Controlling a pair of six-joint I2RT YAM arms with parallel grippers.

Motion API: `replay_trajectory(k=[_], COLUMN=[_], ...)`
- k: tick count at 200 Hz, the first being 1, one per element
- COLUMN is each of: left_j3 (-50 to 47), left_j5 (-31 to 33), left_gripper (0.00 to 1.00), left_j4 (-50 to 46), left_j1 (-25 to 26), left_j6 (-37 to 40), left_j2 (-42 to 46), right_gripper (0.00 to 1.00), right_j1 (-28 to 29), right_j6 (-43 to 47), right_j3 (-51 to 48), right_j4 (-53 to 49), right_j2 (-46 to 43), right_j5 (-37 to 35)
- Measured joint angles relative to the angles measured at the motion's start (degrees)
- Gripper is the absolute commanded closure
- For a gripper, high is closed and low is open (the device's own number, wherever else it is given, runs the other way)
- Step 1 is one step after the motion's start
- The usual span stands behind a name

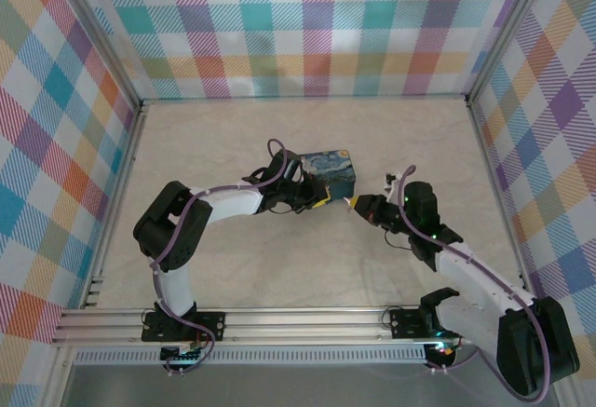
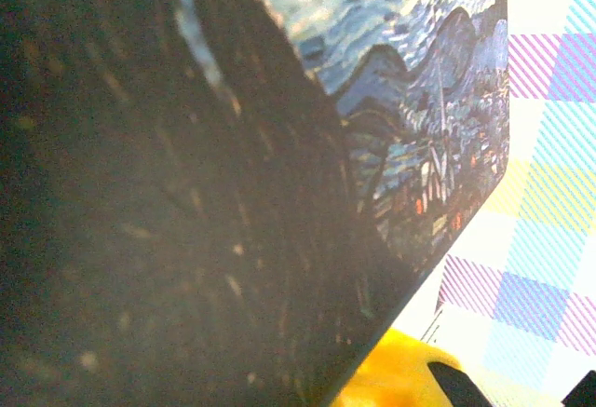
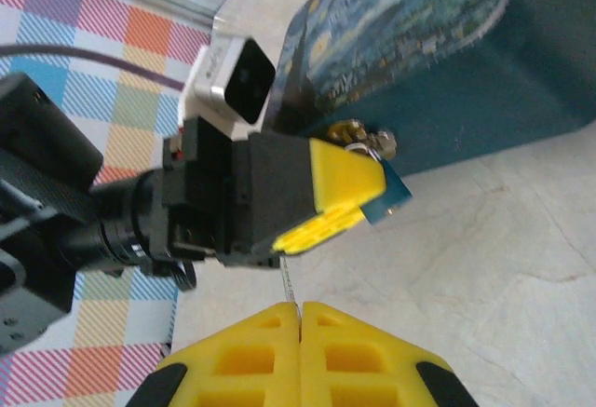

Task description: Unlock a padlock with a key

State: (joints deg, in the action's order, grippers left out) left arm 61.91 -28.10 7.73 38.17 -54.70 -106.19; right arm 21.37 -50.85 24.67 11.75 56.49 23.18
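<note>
yellow pads of the left gripper (image 3: pixel 372 200) are pinched on the padlock (image 3: pixel 395 195). it is a small blue body with brass and silver metal at its upper end, held off the tabletop (image 3: pixel 484 267) right in front of the dark teal side of a box (image 3: pixel 447 72). whether the lock touches that side cannot be told.

the box, printed with a swirling night-sky painting, sits near the middle of the pale marbled tabletop (image 1: pixel 233 137), a little toward the far edge. in the top view the left gripper (image 1: pixel 319 200) lies at the box's (image 1: pixel 328 170) near side, and the right gripper (image 1: pixel 355 204) points at it from the right, the two near each other but apart.

in the right wrist view the right gripper (image 3: pixel 300 306) has its yellow fingers pressed together. a thin metal sliver, the key (image 3: pixel 290 286), stands out of the seam, aimed up toward the lock without reaching it.

the left wrist view looks along the painted face of the box (image 2: pixel 400 100) at very close range, mostly dark and blurred, with a yellow finger (image 2: pixel 396 379) at the bottom edge.
</note>
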Motion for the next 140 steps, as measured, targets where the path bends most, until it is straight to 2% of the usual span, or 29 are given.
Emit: replay_trajectory(k=[35, 80, 140], left_j3=[-0.26, -0.28, -0.57], left_j5=[0.04, 0.04, -0.15], left_gripper=[0.95, 0.95, 0.95], left_j4=[0.04, 0.39, 1.92], left_j1=[0.00, -0.02, -0.02], left_j6=[-0.02, -0.17, -1.05], left_j2=[0.09, 0.50, 0.52], right_gripper=[1.00, 1.00, 1.00], right_j1=[-0.83, -2.40, -2.45], right_j6=[-3.13, -8.70, -14.40], right_j3=[3.98, 4.26, -2.58], right_j4=[-0.20, 1.25, 8.63], right_j2=[4.55, 8.52, 8.92], right_j5=[-1.07, -1.09, -1.09])
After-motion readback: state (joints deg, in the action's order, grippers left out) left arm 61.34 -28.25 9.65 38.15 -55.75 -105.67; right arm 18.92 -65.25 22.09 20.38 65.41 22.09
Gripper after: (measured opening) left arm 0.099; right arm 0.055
